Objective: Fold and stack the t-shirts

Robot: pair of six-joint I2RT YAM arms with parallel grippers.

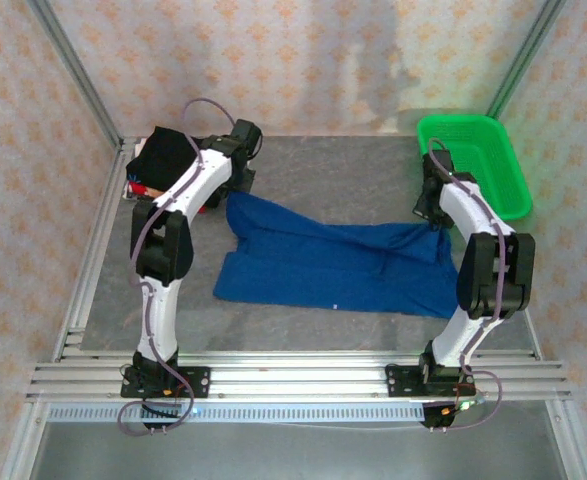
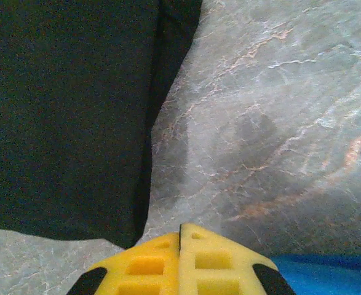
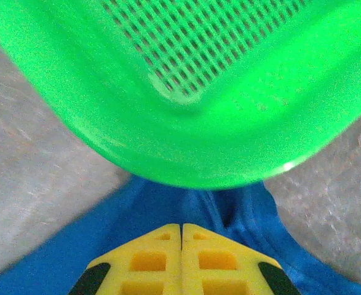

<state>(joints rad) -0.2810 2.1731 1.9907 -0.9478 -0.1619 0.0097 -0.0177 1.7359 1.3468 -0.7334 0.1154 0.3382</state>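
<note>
A royal blue t-shirt [image 1: 333, 268] lies spread and creased across the middle of the grey table. A black t-shirt [image 1: 163, 158] sits at the back left, with a bit of red-patterned cloth [image 1: 137, 188] showing at its near edge. My left gripper [image 1: 235, 188] is shut at the blue shirt's back left corner. In its wrist view the yellow fingertips [image 2: 181, 226] meet with nothing seen between them, the black shirt [image 2: 63, 110] ahead on the left and blue cloth [image 2: 328, 270] at the lower right. My right gripper [image 1: 433, 218] is shut over the shirt's back right corner [image 3: 137, 215].
A green plastic basket [image 1: 478, 160] stands at the back right; its corner [image 3: 229, 92] hangs close in front of the right gripper [image 3: 181, 226]. Bare marbled table [image 2: 278, 123] lies ahead of the left gripper. Metal frame posts and patterned walls close in the table.
</note>
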